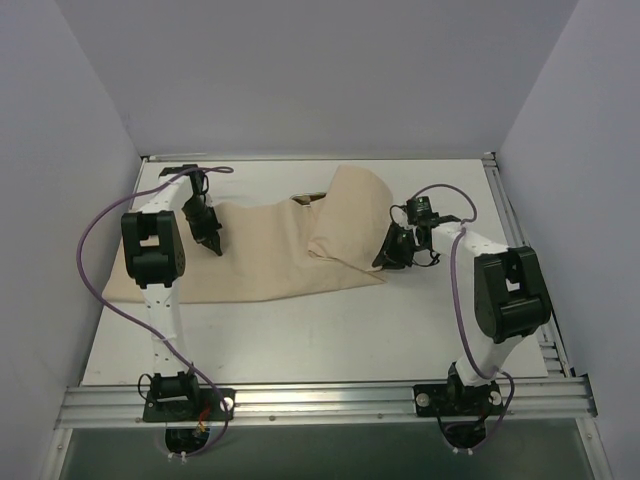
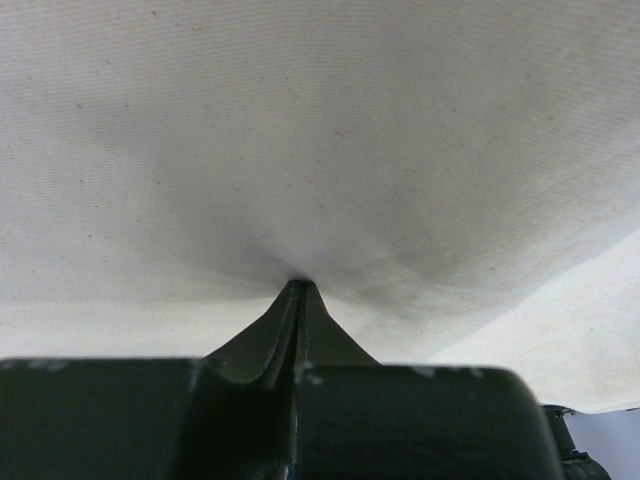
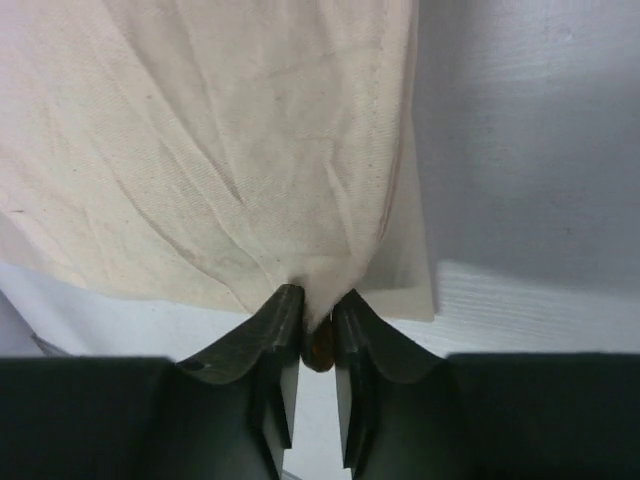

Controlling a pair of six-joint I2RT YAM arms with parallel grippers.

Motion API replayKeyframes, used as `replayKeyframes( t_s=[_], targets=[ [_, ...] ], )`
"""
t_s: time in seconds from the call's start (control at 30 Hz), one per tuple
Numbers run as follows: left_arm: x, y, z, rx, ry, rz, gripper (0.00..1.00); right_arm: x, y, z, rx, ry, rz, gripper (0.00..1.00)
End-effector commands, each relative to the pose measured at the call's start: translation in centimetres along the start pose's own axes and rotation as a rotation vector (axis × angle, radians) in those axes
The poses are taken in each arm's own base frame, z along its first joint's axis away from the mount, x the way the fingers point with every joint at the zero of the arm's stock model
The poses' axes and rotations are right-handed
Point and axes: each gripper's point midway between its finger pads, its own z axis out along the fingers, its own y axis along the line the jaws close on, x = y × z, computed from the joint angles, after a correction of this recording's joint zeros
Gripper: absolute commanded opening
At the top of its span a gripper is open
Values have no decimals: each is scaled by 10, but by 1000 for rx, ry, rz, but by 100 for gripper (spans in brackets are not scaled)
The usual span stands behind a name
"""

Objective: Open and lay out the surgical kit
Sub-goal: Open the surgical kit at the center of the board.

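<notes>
The surgical kit shows as a large beige cloth wrap [image 1: 270, 258] spread across the white table, with a flap [image 1: 350, 215] folded up on its right side. A small dark gap [image 1: 305, 200] opens at the far edge under that flap. My left gripper [image 1: 214, 247] presses down on the cloth's left part, its jaws shut and the fabric [image 2: 320, 130] puckering into the tips [image 2: 298, 285]. My right gripper [image 1: 383, 262] is at the flap's lower right edge. Its jaws [image 3: 318, 300] pinch a bunched fold of cloth [image 3: 200, 130].
White walls close in the table [image 1: 330, 335] on the left, far and right sides. An aluminium rail [image 1: 320, 400] runs along the near edge by both arm bases. Purple cables [image 1: 85, 250] loop beside each arm.
</notes>
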Motion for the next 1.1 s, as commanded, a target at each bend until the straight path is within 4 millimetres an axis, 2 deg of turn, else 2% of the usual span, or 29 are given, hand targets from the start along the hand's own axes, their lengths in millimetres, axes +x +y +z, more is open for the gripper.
replayKeyframes(
  t_s=[0.0,0.03,0.07,0.23,0.33,0.37,0.43,0.5,0.6,0.7,0.77,0.83,0.97,1.07],
  targets=[
    [-10,-3,-5,-1,-43,22,2,-24,4,-24,97,-50,-55,14],
    [-10,-3,-6,-8,-47,23,2,-46,9,-35,130,-112,-96,4],
    [-11,-1,-5,-12,-47,22,2,-45,1,-40,182,-91,-95,0],
    [-17,2,-10,-35,-75,29,2,-82,-17,-70,380,-128,-140,0],
    [-17,5,-7,-53,-66,27,2,-98,-61,-95,604,-150,-102,0],
    [-17,6,-6,-53,-66,24,2,-103,-93,-115,731,-169,-48,0],
    [-16,5,-3,-52,-59,16,2,-101,-128,-133,847,-173,1,0],
    [-14,1,-1,-29,-56,14,2,-102,-176,-171,1002,-214,99,0],
    [-11,-1,1,-12,-39,8,2,-107,-221,-213,1141,-266,185,0],
    [-11,-4,1,2,-33,8,2,-117,-242,-233,1255,-310,201,0],
    [-11,-4,0,4,-25,9,2,-123,-260,-237,1349,-295,186,0],
    [-11,-4,0,6,-26,11,2,-126,-279,-229,1403,-237,170,0],
    [-10,-2,4,-4,-18,9,2,-119,-302,-218,1413,-163,205,0],
    [-11,1,2,-21,-30,10,2,-128,-297,-205,1272,-179,208,31]
  ],
)
